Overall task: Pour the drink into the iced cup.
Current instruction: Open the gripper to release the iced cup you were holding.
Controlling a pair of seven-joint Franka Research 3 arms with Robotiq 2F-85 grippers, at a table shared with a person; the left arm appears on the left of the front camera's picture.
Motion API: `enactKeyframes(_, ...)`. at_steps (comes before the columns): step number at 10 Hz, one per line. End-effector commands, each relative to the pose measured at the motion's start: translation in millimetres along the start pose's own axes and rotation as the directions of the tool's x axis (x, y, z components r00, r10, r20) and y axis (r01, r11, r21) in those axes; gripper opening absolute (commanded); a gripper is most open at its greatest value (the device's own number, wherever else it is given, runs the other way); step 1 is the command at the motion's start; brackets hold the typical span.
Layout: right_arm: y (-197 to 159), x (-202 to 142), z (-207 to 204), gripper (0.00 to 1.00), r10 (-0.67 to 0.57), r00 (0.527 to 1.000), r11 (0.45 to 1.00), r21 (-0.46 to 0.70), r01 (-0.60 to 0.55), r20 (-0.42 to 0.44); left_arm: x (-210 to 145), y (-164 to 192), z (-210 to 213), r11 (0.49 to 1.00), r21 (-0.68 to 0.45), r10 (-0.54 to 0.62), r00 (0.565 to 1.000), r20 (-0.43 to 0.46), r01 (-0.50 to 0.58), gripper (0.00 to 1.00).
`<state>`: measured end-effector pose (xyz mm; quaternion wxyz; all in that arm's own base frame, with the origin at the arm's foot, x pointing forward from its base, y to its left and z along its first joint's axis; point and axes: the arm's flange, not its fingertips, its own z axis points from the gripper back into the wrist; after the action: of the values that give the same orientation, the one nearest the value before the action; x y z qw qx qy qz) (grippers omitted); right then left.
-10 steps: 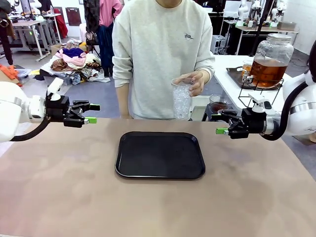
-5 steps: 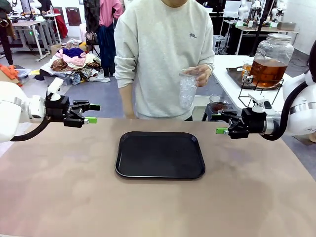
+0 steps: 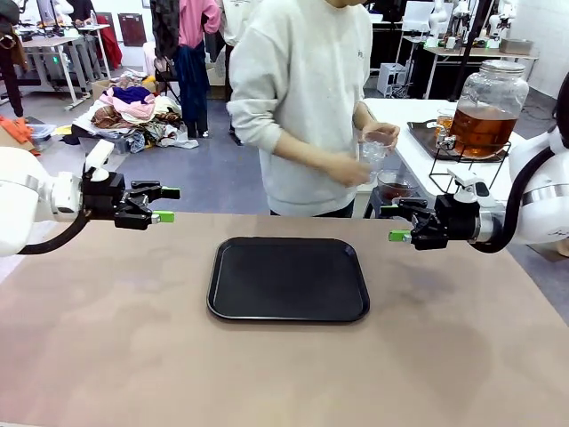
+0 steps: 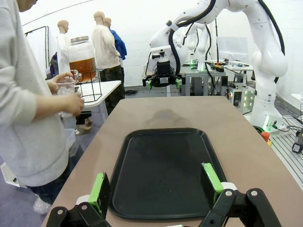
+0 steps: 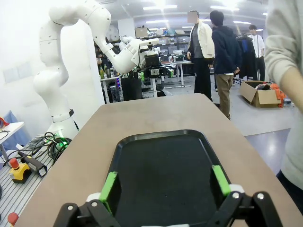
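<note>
While both grippers (image 3: 165,204) (image 3: 393,223) hover spread wide and empty, the drink (image 3: 481,130) sits in its upright jar (image 3: 487,105).

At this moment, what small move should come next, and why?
Probably the person brings the clear plastic iced cup under the spigot of the big round glass dispenser jar. The cup is held in the person's hands short of the jar of amber-brown drink. Both the left gripper and the right gripper hang open beside the bare black tray.

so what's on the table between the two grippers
In the front view, the black tray lies between the left gripper and right gripper, nothing on it.
</note>
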<state>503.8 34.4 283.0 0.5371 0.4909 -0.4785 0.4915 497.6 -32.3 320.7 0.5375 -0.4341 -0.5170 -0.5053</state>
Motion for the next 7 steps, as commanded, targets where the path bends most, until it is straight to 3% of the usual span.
enactKeyframes(1,-2.3,2.4,-2.4,1.00,0.003,1.000,1.000,-0.005,-0.003,-0.004,1.8,0.0,-0.9,1.000,0.007,-0.002,1.000,0.007,0.002,1.00)
enactKeyframes(7,-2.3,2.4,-2.4,1.00,0.003,1.000,1.000,-0.005,-0.003,-0.004,1.8,0.0,-0.9,1.000,0.007,-0.002,1.000,0.007,0.002,1.00)
